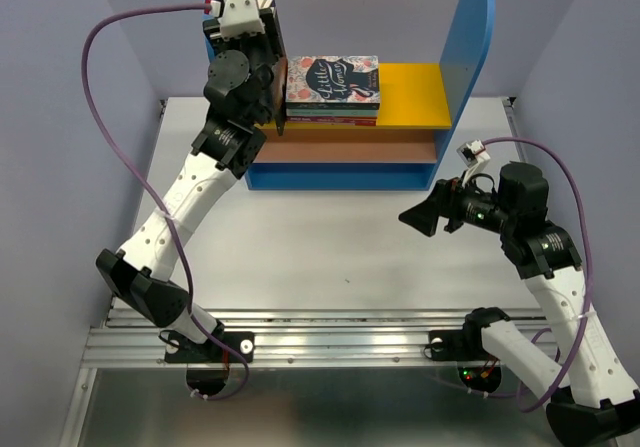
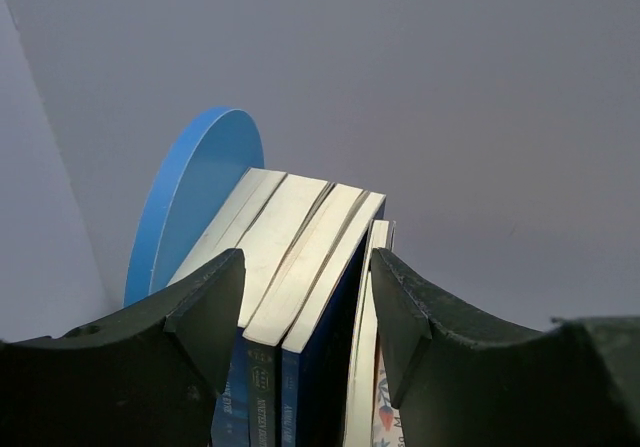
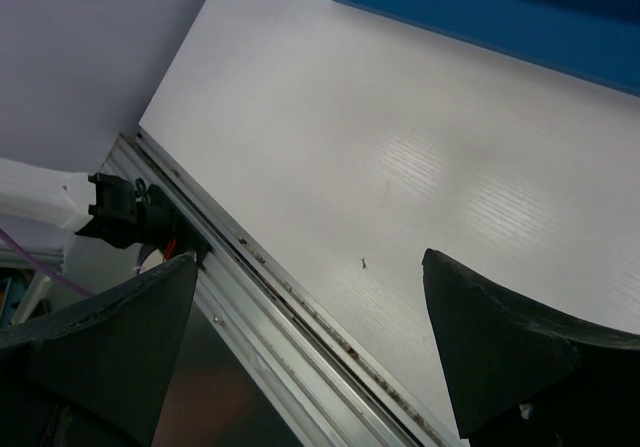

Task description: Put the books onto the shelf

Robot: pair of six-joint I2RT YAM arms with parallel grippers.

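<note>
Standing at the left end of the shelf (image 1: pixel 410 92), apparently on its yellow board, the books (image 2: pixel 300 237) lean together toward the left panel (image 2: pixel 190 192). Their spines face the front, and the floral stack (image 1: pixel 332 85) lies flat just beside them on the right. The left tool (image 2: pixel 305 292) is at the pack with its left finger in front of the leftmost books and its right finger by the right outer cover. Whether the pads press or are clear of the covers cannot be told from these views. The right tool (image 1: pixel 420 217) is spread wide with nothing in it, hovering over the worktop (image 1: pixel 330 257), well apart from the shelf.

The step in hand looks like letting the pack go and backing out. To do it well, part the fingers evenly so that no cover gets dragged. The thin pale book nearest the right finger seems the likeliest to catch or tip. Check that the pack rests its weight on the panel before drawing the tool away. Pull straight back along the line of the books, because a sideways move could knock them over onto the floral stack. No other books show on the worktop, so the job appears nearly finished.
</note>
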